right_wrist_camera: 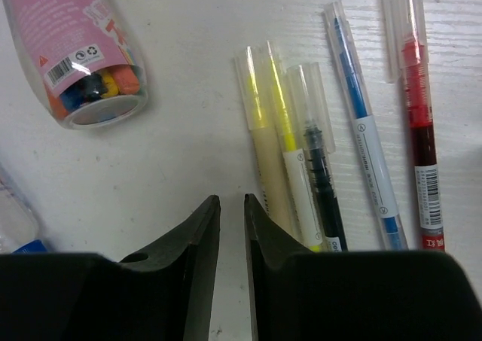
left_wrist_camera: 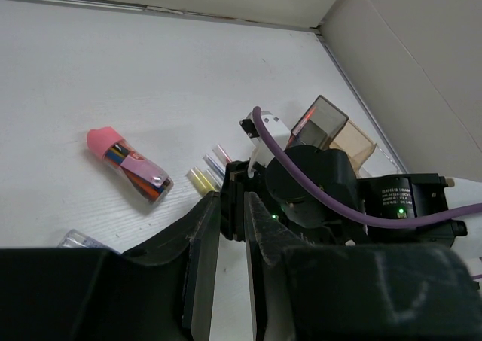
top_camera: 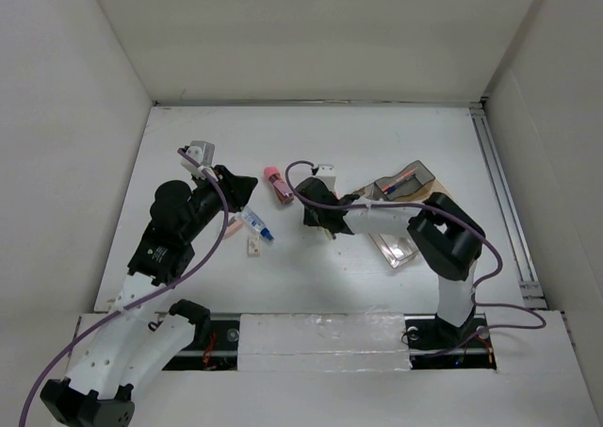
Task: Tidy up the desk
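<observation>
The white desk (top_camera: 311,135) carries a clear tube with a pink cap (top_camera: 277,184) (right_wrist_camera: 83,47), full of coloured pieces. In the right wrist view several capped pens lie side by side: two yellow highlighters (right_wrist_camera: 263,130), a black pen (right_wrist_camera: 320,175), a blue pen (right_wrist_camera: 361,130) and a red pen (right_wrist_camera: 414,115). My right gripper (right_wrist_camera: 232,199) hovers just left of the yellow ones, its jaws a narrow gap apart over bare desk. My left gripper (left_wrist_camera: 233,205) points at the right gripper (left_wrist_camera: 301,183), jaws slightly apart and empty. The tube (left_wrist_camera: 128,164) lies to its left.
A dark organizer box (top_camera: 405,180) holding a red pen stands at the right, with a clear flat tray (top_camera: 396,250) nearer me. A blue-tipped item (top_camera: 256,224) and a small eraser (top_camera: 252,247) lie near the left gripper (top_camera: 240,196). A metal rail (top_camera: 499,191) runs along the right edge.
</observation>
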Motion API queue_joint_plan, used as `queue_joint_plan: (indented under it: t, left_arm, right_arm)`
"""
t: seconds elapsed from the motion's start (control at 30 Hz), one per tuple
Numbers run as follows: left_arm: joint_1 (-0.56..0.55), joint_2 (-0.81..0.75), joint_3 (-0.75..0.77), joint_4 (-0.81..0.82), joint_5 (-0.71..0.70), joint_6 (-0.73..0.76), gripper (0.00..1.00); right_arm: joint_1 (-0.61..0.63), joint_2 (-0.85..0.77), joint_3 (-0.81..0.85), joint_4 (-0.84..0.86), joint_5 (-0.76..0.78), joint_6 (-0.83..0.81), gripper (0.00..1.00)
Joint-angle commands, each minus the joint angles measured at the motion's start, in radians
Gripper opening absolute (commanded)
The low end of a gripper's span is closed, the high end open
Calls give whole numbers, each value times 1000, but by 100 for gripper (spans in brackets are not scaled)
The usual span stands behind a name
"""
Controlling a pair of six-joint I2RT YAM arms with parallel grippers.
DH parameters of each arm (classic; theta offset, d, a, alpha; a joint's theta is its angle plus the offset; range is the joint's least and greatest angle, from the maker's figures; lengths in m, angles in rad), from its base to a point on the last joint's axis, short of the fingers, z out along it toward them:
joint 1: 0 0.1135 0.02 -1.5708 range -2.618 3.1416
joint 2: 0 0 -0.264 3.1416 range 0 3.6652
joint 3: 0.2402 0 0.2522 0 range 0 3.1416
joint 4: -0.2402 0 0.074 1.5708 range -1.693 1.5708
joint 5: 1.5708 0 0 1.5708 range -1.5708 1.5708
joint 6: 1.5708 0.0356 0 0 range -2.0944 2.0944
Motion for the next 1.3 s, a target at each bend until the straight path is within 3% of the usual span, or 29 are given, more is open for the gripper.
queue_joint_plan:
  t: [0.0,0.37,0.9,1.27]
  left_arm:
    - [5,-2,55,42,10,3,15]
    - [5,1,50,43,2,3,15]
    - [5,35,56,43,12,3,15]
    - [5,43,58,42,18,1,15]
  right_arm:
    - [-20,-76,-15,8,28,2,26]
    - [-75,-84,-36,-14,27,1,28]
    - [-48,-6,-6,-24,3,-18,23]
    - [-35,42,5,-49,45,-6,28]
